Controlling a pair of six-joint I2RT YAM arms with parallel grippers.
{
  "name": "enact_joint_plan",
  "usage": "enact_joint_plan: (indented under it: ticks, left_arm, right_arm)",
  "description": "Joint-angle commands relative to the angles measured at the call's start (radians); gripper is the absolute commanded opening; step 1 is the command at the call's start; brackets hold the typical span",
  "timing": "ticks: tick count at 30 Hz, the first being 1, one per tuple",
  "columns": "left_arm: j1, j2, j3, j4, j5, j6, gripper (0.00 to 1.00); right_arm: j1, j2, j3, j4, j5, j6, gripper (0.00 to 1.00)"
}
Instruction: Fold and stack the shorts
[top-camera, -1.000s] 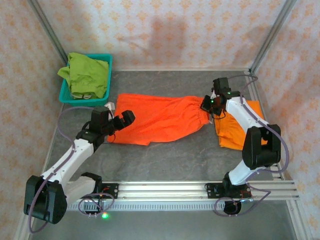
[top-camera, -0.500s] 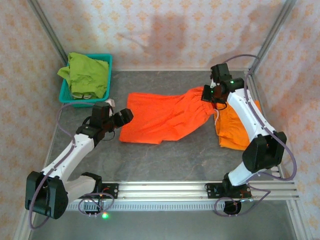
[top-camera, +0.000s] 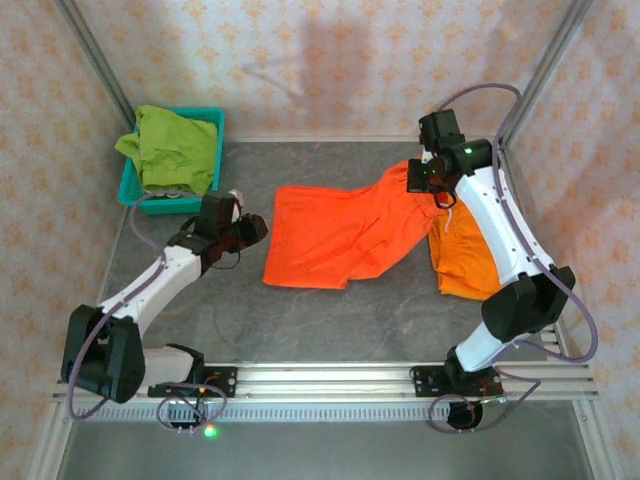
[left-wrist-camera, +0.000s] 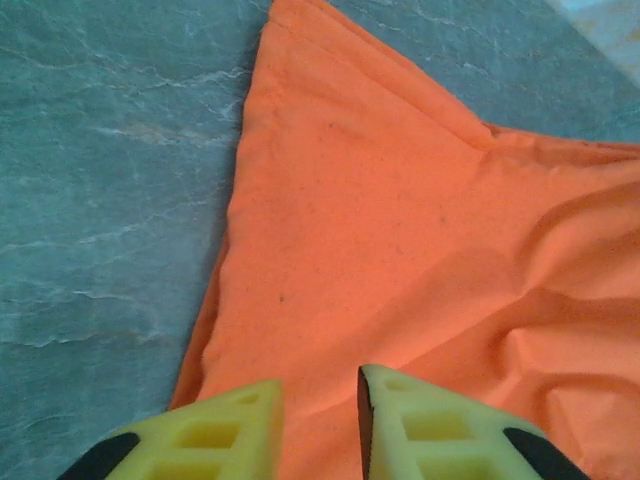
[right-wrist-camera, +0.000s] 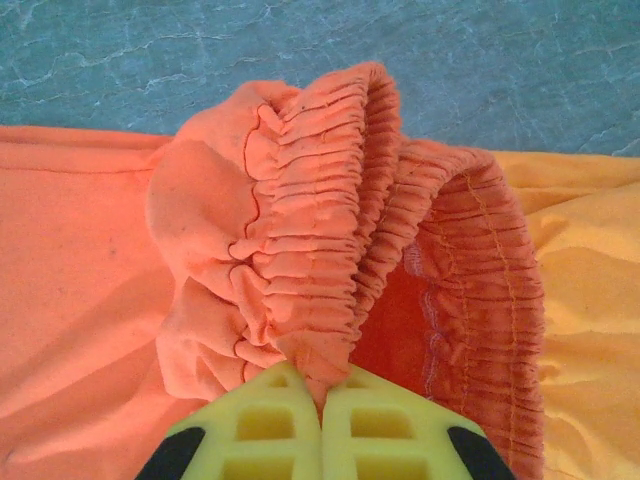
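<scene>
The table (top-camera: 340, 320) is grey stone-look sheet with pale veins. Peach wallpaper with a small repeating motif lines the walls (top-camera: 330, 60). Bare metal posts (top-camera: 545, 70) slant up at the upper left and upper right corners. A ribbed aluminium rail (top-camera: 400, 375) runs along the bottom of the top view.

The orange shorts (top-camera: 340, 235) lie at mid-frame. They are spread mostly flat, with soft creases and a straight hem at their left and lower edges. Their upper right end rises to the right gripper (top-camera: 420, 180). In the right wrist view that gripper (right-wrist-camera: 322, 400) has its yellow fingers pressed together on the waistband (right-wrist-camera: 320, 230), which bunches in tight elastic ruffles.

The left gripper (top-camera: 255, 228) sits at the shorts' left edge. In the left wrist view its (left-wrist-camera: 318, 420) fingers stand a narrow gap apart over the cloth. Whether they pinch it I cannot tell.

A paler orange pair (top-camera: 465, 265) lies flat at the right, partly under the right arm. The green shorts (top-camera: 175, 150) are heaped in a teal basket (top-camera: 127, 188) at the upper left.
</scene>
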Motion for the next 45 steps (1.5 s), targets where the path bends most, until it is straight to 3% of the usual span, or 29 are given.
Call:
enact_joint_plan:
  ticks: [1,7,16,27,36,40,45]
  left_arm:
    - [-0.015,0.078,0.066,0.03,-0.027,0.02,0.16]
    - [-0.027,0.299,0.21,0.032,-0.04,0.049,0.0]
    - [-0.05,0.528,0.296,-0.008,-0.081,0.09,0.0]
    - [-0.111,0.43,0.076,0.069,-0.119,0.089,0.0]
    - [-0.28,0.276,-0.183,0.274,-0.143,-0.087,0.0]
    - [-0.292,0.193,-0.207,0.324,-0.133,-0.14,0.0]
    - [-0.29,0.07,-0.148,0.211,-0.155,-0.088,0.01]
  right_arm:
    - [0.013,0.012,0.046,-0.025,0.038,-0.023,0.0]
    - [0.013,0.019,0.049,-0.032,0.028,-0.026,0.0]
    - [0.012,0.005,0.049,-0.049,0.04,-0.039,0.0]
    - [0.012,-0.013,0.043,-0.059,0.081,-0.064,0.0]
    - [0.015,-0.009,0.083,-0.096,0.153,-0.093,0.0]
    - [0.044,-0.018,0.088,-0.098,0.214,-0.122,0.0]
    - [0.114,-0.012,0.095,-0.121,0.347,-0.175,0.0]
